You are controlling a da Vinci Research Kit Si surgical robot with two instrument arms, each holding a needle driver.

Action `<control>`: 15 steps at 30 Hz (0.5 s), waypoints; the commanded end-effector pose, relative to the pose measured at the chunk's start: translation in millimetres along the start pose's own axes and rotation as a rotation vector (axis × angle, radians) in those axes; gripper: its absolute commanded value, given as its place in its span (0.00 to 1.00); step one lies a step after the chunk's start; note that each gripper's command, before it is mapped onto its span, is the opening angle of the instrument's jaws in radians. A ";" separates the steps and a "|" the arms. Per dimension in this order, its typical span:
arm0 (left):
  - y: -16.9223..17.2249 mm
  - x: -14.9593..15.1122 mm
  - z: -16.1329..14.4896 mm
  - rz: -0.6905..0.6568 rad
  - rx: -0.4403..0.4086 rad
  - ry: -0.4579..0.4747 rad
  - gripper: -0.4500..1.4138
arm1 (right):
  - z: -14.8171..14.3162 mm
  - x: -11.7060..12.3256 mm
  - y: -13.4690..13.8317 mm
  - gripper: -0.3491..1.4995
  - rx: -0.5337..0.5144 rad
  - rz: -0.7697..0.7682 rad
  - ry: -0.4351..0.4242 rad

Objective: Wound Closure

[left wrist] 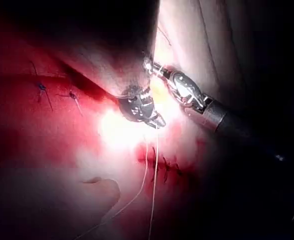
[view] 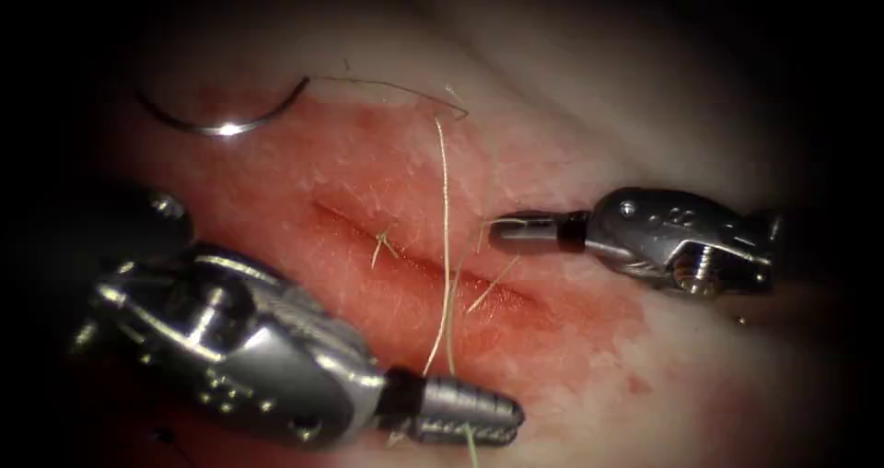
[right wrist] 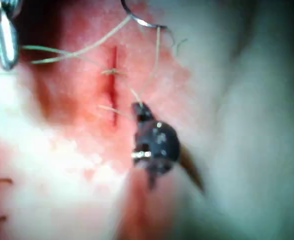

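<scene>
Left tool [view: 479, 415]: jaws together, clamped on the thread [view: 445, 247] near the bottom of the endoscope view, below the cut [view: 414, 261]. From there two strands run up across the cut; one continues to a bend above it, then left to the needle [view: 221, 122].

Right tool [view: 516, 232]: jaws together, tip just right of the cut, near a short thread end [view: 493, 286]. Cannot tell whether it grips anything. Small marks on its wrist housing are too fine to read.

Count: two tools, one needle, one long thread, one tied stitch [view: 382, 240] with short tails on the cut.

The needle lies free on the tissue [view: 645, 376], well up and left of the cut, curve bowed downward, held by neither tool and not in the tissue. Red fluid [view: 368, 173] stains the surface around the cut.

In the left wrist view, the left tool [left wrist: 154, 120] has two strands [left wrist: 156, 165] hanging from it beside a row of dark stitches [left wrist: 169, 167].

In the right wrist view, the right tool [right wrist: 139, 109] sits beside the cut [right wrist: 113, 85].
</scene>
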 end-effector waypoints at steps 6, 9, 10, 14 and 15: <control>0.2 -1.8 0.2 -0.074 -0.024 -0.036 0.05 | -1.4 0.5 -2.2 0.00 0.037 0.004 0.056; -0.1 -3.0 0.1 -0.031 -0.033 -0.043 0.05 | -3.1 1.3 -4.3 0.05 0.074 -0.060 0.083; -0.1 -3.0 0.1 -0.031 -0.033 -0.043 0.05 | -3.1 1.3 -4.3 0.05 0.074 -0.060 0.083; -0.4 -4.7 -0.5 -0.013 -0.025 -0.072 0.05 | -3.6 3.5 -6.2 0.69 0.082 -0.127 0.156; -0.4 -4.9 -0.7 -0.012 -0.027 -0.075 0.05 | -3.6 4.1 -6.5 0.75 0.081 -0.134 0.174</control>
